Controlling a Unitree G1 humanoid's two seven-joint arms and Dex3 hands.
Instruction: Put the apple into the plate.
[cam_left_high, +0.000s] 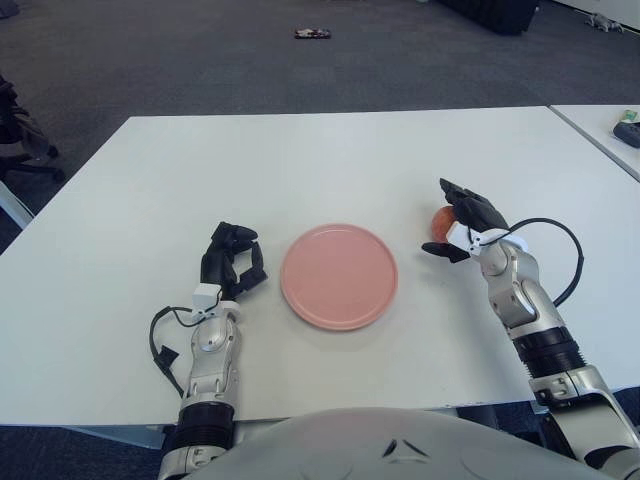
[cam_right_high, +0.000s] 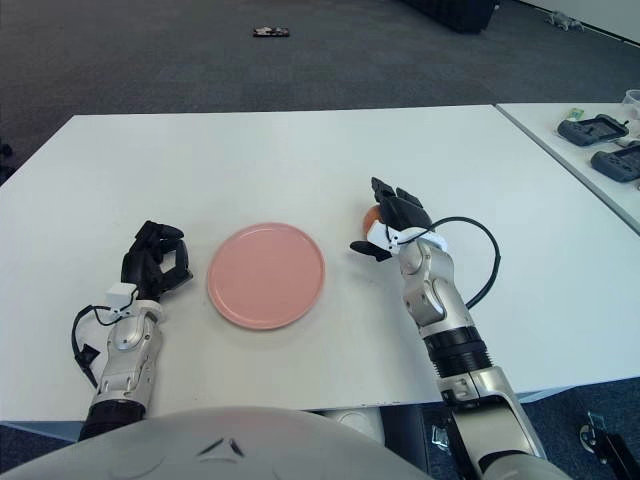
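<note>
No readable writing or label anywhere on the white counter (cam_left_high: 300, 160). The pink plate (cam_left_high: 339, 276) lies flat near the middle of the counter, a bit toward the near edge, bare white surface all round it. Toward the right edge from the plate, a clear gap away, sits the apple (cam_left_high: 443, 219), orange-red and mostly covered by the right hand (cam_left_high: 462, 222). That hand's dark fingers (cam_left_high: 478, 206) reach nearly straight past the far side of the fruit and the thumb hooks low on the plate side, so it's open round the apple; whether it actually grips it, I cannot tell. The left hand (cam_left_high: 233, 262) shows just beside the plate on the side of the left edge, fingers curled in, holding nothing. The far half of the counter is open, plenty of room up there. Beyond the far edge is dark grey carpet with a small dark object (cam_left_high: 312, 33) lying on it. At the right, a second white table (cam_right_high: 590, 140) carries a couple of dark devices (cam_right_high: 592, 129).
</note>
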